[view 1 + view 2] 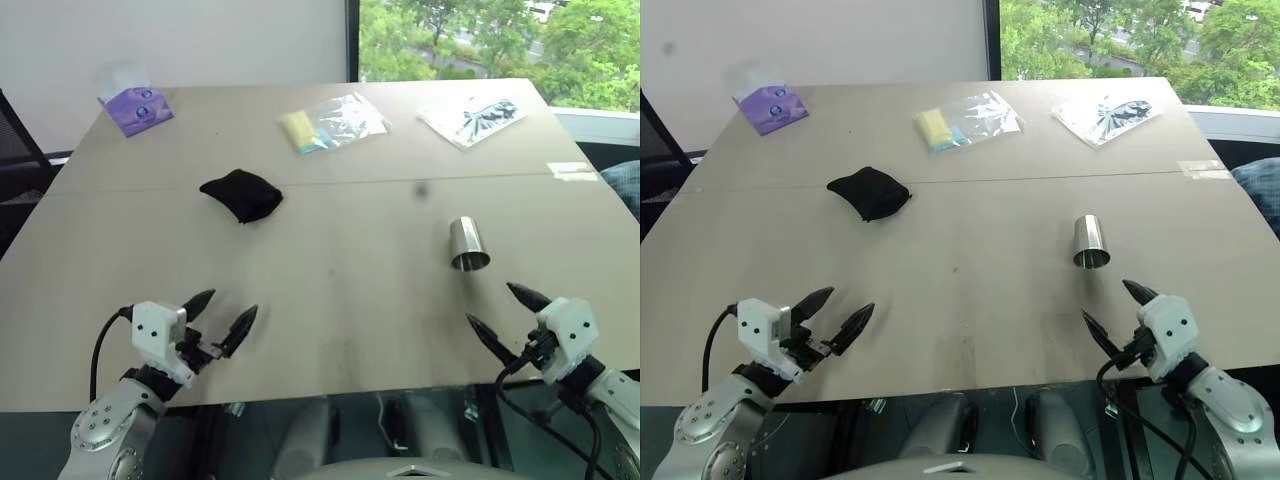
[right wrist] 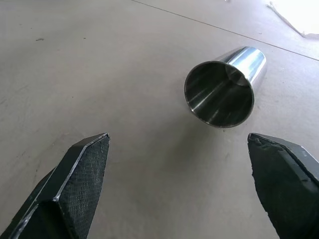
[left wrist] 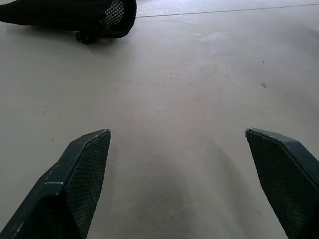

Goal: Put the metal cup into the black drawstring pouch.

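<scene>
Two grippers hover over the near edge of the table (image 1: 330, 300), fingers spread wide and holding nothing. Just beyond the right gripper (image 1: 497, 312), toward 11 o'clock, the metal cup (image 1: 467, 243) lies on its side, long axis running near-to-far, open mouth facing that gripper. From the left gripper (image 1: 220, 314), the black drawstring pouch (image 1: 241, 194) sits farther off at 12 o'clock, well apart from the cup.

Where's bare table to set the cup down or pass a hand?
Free: the wide middle between the black drawstring pouch and the metal cup, lying on its side, and the near strip between the open left gripper and right gripper. Crowded: far edge, with purple packet and two clear bags.
</scene>
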Robot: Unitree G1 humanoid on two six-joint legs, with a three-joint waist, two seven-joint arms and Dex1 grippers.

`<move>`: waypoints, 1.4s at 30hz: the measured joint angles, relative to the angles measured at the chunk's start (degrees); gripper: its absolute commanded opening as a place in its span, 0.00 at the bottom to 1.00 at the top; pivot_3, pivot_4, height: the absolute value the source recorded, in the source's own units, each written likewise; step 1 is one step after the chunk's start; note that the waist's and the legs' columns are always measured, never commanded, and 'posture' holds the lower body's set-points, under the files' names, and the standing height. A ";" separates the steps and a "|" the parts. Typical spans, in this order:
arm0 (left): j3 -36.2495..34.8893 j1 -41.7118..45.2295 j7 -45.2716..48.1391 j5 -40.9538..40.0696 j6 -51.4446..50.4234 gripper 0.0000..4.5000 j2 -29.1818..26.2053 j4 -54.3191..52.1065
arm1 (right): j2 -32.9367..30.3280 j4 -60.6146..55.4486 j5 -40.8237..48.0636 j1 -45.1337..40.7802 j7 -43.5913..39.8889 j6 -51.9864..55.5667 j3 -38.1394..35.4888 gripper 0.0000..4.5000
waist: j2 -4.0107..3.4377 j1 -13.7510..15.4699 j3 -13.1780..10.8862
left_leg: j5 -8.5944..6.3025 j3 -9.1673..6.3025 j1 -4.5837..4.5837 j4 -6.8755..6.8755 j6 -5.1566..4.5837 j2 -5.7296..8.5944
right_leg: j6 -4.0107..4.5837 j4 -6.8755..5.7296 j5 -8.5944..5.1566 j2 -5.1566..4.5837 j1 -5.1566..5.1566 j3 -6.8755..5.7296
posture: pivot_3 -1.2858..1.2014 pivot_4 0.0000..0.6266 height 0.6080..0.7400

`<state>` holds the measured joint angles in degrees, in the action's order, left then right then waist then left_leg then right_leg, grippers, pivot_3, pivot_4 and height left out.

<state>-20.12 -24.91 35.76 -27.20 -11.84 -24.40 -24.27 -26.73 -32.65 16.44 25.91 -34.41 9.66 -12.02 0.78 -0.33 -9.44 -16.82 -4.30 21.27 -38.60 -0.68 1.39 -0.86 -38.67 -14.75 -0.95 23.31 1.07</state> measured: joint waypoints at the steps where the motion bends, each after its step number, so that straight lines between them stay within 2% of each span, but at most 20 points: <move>1: 0.00 0.00 0.00 0.00 0.00 1.00 0.00 0.00 | 0.00 0.00 0.00 0.00 0.00 0.00 0.00 1.00 | 0.00 0.00 0.00 | 0.00 0.00 0.00 0.00 0.00 0.00 | 0.00 0.00 0.00 0.00 0.00 0.00 | 0.52 0.24 1.00; 7: 1.50 6.50 -3.75 0.32 -2.73 1.00 0.03 -0.02 | -0.52 -2.69 1.01 -4.59 -1.24 -0.60 1.99 1.00 | -0.02 0.01 0.00 | 0.00 0.00 -0.04 0.02 0.00 0.01 | 0.03 -0.02 0.04 0.01 -0.02 -0.02 | 0.52 0.24 1.00; 16: 2.77 11.71 -9.23 2.04 -7.97 1.00 -1.02 -0.17 | -3.48 -9.16 3.97 -11.28 -3.87 -0.09 6.61 1.00 | 0.02 -0.22 0.02 | 0.01 -0.03 -0.04 0.12 0.01 0.02 | 0.16 0.07 0.13 0.01 -0.02 -0.04 | 0.52 0.24 1.00; 26: 7.39 19.87 -16.57 12.04 -14.02 1.00 -4.80 -2.41 | -6.41 -10.30 6.62 -16.40 -4.25 4.13 8.43 1.00 | 0.03 -0.09 0.01 | 0.01 -0.05 -0.04 0.17 0.02 0.05 | 0.17 0.08 0.15 -0.01 -0.02 -0.06 | 0.52 0.24 1.00; 28: 11.88 22.44 -20.32 19.51 -20.20 1.00 -8.07 -3.44 | -6.59 -10.30 6.65 -16.67 -4.23 3.99 8.59 1.00 | 0.03 -0.14 0.00 | 0.01 -0.06 -0.03 0.17 0.01 0.06 | 0.16 0.08 0.16 0.00 -0.02 -0.06 | 0.52 0.24 1.00; 30: 13.99 24.18 -21.92 22.76 -22.94 1.00 -9.20 -4.16 | -6.58 -10.31 6.64 -16.98 -4.14 3.94 8.81 1.00 | 0.04 -0.13 0.00 | 0.01 -0.06 -0.04 0.17 0.01 0.07 | 0.16 0.07 0.16 -0.01 -0.02 -0.07 | 0.52 0.24 1.00; 35: 26.24 35.41 -23.51 36.14 -34.43 1.00 -16.32 -4.20 | -6.00 -10.25 6.24 -18.53 -3.21 3.88 9.45 1.00 | 0.05 -0.12 -0.01 | 0.02 -0.11 -0.02 0.20 0.03 0.11 | 0.16 0.06 0.16 -0.01 -0.01 -0.12 | 0.52 0.24 1.00; 39: 33.29 43.24 -23.29 42.55 -37.97 1.00 -17.02 0.35 | -5.89 -10.17 5.42 -18.64 -2.71 3.78 10.23 1.00 | 0.06 -0.16 -0.02 | 0.06 -0.11 0.01 0.21 0.10 0.12 | 0.16 0.07 0.16 -0.02 0.01 -0.12 | 0.52 0.24 1.00; 42: 37.41 49.11 -23.03 46.08 -40.23 1.00 -15.09 5.73 | -5.89 -10.13 4.60 -18.47 -2.53 3.75 10.68 1.00 | 0.07 -0.28 -0.02 | 0.15 -0.11 0.07 0.21 0.26 0.12 | 0.15 0.06 0.16 -0.03 0.07 -0.11 | 0.52 0.24 1.00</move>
<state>17.29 24.20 12.73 18.88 -52.08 -39.49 -18.54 -32.62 -42.78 21.03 7.44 -36.93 13.40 -1.34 0.85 -0.60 -9.46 -16.67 -4.41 21.33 -38.40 -0.42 1.51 -0.71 -38.61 -14.59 -0.98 23.37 0.96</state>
